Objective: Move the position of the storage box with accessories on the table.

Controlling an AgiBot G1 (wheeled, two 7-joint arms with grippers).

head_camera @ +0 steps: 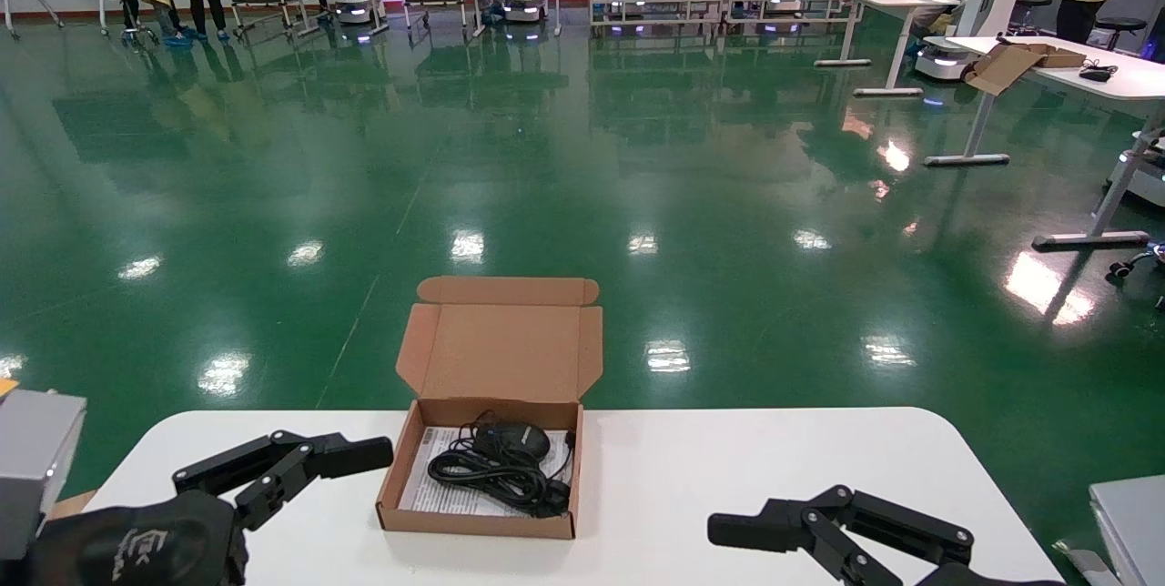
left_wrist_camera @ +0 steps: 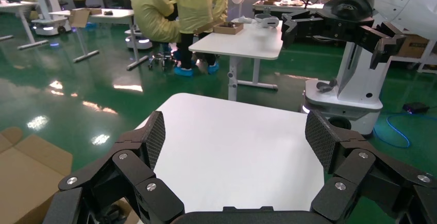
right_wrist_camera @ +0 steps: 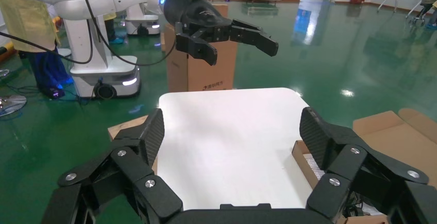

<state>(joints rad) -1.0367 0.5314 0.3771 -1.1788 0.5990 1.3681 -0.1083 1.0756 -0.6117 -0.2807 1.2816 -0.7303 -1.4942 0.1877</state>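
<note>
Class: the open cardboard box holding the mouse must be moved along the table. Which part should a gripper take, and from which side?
Probably the box's low left side wall, approached by the left gripper, which hovers open beside it. The upright lid blocks the far side, and the mouse and cable crowd the middle, so a thin wall pinched at its bare edge suits best. The right gripper waits open, farther off.

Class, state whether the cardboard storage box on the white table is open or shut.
Open: the storage box has its lid raised at the far side, exposing the mouse and paper sheet inside.
</note>
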